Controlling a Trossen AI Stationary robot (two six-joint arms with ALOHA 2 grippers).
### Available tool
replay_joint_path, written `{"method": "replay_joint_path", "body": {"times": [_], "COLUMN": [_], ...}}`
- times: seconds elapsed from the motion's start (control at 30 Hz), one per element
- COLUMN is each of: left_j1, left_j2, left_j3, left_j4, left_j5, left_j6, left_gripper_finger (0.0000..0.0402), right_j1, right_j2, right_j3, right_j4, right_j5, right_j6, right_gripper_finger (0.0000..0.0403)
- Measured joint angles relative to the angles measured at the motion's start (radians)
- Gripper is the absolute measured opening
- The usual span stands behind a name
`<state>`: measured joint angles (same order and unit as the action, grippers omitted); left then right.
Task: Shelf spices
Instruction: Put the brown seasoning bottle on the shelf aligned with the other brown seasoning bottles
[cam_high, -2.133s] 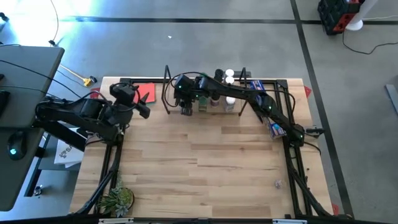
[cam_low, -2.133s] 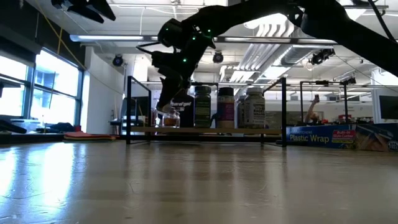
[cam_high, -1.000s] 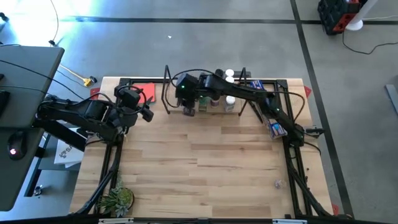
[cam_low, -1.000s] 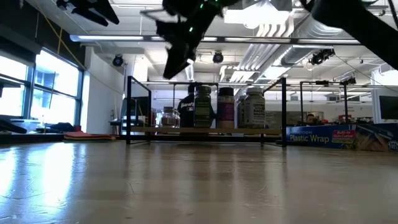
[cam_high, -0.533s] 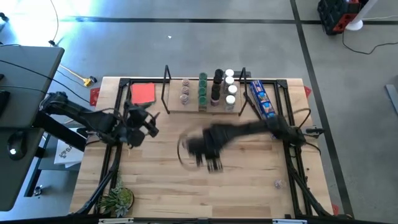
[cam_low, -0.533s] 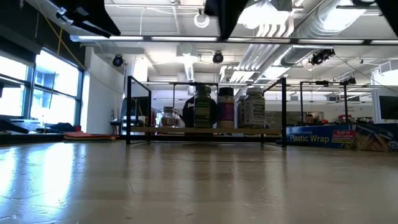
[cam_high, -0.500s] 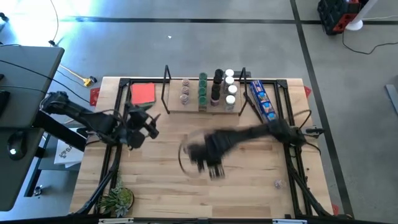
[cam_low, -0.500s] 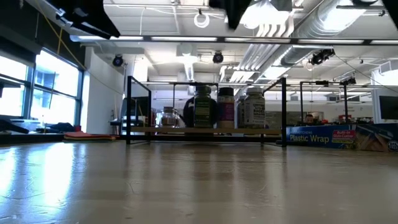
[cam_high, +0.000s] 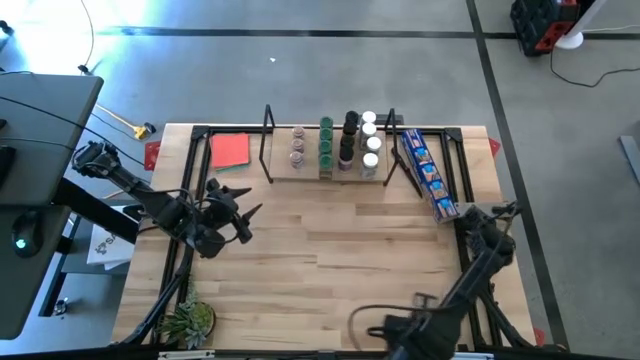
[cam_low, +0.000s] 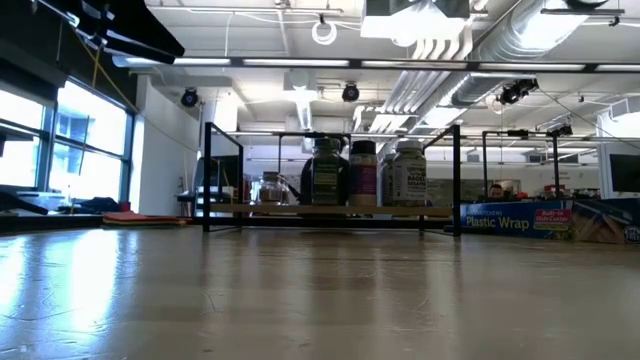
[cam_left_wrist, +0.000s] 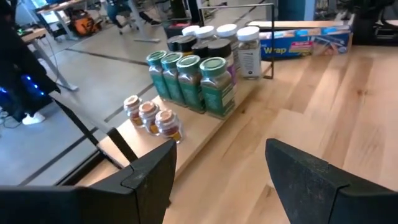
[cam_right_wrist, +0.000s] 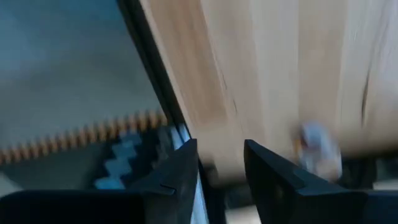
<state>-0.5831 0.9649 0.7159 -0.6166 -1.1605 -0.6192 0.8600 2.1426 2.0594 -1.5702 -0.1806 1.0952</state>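
The spice jars (cam_high: 335, 143) stand upright in rows on the shelf (cam_high: 325, 172), a low wood rack with black uprights at the table's far middle. From left to right they are small clear ones (cam_left_wrist: 149, 115), green-lidded (cam_left_wrist: 193, 78), black-lidded, then white-lidded (cam_high: 370, 140). The low view shows them side by side (cam_low: 360, 173). My left gripper (cam_high: 243, 212) is open over the table's left part, short of the shelf, and touches nothing. My right gripper (cam_high: 372, 322) is at the near edge, open, far from the shelf.
A red card (cam_high: 231, 150) lies left of the shelf and a long blue packet (cam_high: 426, 172) right of it. A small plant (cam_high: 188, 322) sits at the near left corner. Black frame rails (cam_high: 468, 240) run along both sides. Bare wood fills the table's middle (cam_high: 330, 250).
My right gripper rose from the shelf's left end, then swung fast across the table to the near edge, its arm folding back. The clear jar stayed on the shelf. My left gripper moved a little toward the near edge and the right.
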Motion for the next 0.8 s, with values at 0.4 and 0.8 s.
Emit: {"method": "replay_joint_path", "body": {"times": [0.4,0.8], "left_j1": [-0.001,-0.001], "left_j2": [0.000,0.000], "left_j3": [0.000,0.000], "left_j4": [0.122,0.138], "left_j5": [0.119,0.211], "left_j6": [0.082,0.070], "left_gripper_finger": [0.0243,0.0243], "right_j1": [0.045,0.036], "right_j2": [-0.269,-0.271], "right_j3": [-0.568,-0.850], "right_j4": [0.094,0.180], "right_j5": [-0.117,-0.146], "right_j6": [-0.099,-0.397], "right_gripper_finger": [0.0254,0.0298]}}
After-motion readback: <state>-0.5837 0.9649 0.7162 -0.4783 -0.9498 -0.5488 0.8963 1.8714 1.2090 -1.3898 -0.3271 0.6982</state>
